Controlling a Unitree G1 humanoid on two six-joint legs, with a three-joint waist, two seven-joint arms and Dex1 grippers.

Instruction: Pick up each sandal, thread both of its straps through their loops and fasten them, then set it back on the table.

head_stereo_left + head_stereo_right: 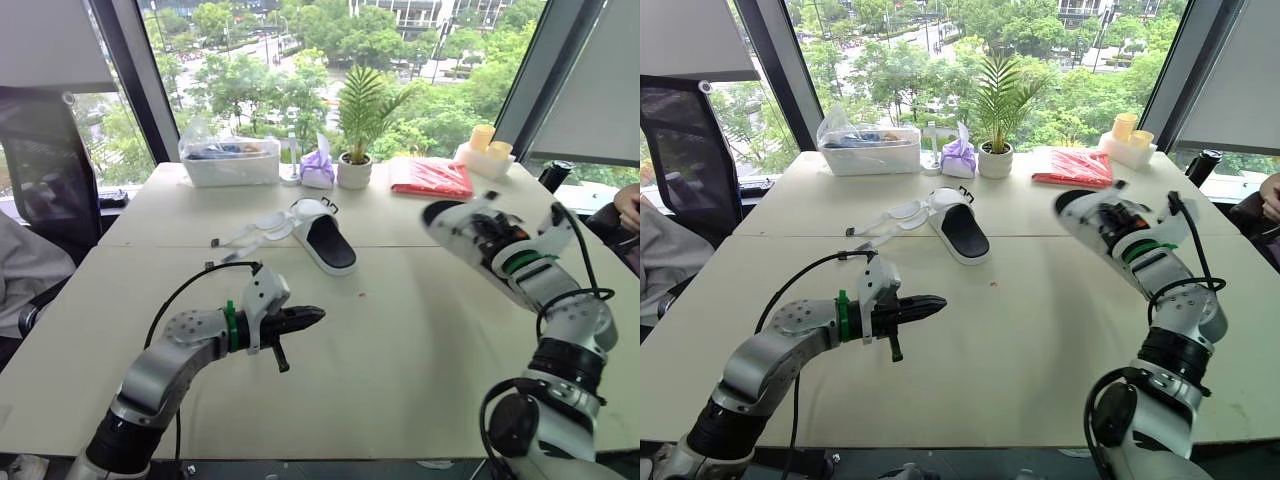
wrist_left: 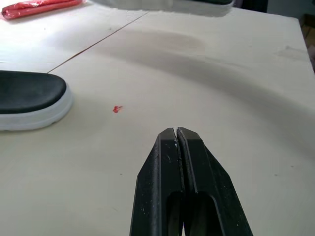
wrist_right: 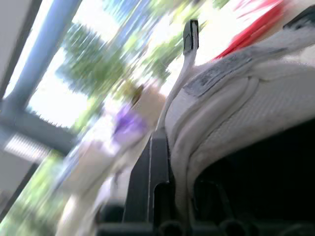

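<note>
One white sandal with a black footbed lies on the far middle of the table, its loose straps spread out toward the left. A second white sandal is held up in the air on the right, with my right gripper shut on it. In the right wrist view its white strap presses against a dark finger. My left gripper hovers low over the near middle of the table, shut and empty, its fingertips pressed together and pointing right.
Along the window edge stand a clear plastic box, a purple pouch, a potted plant, a red packet and yellow cups. A chair stands at the left, and a person's hand shows at the right.
</note>
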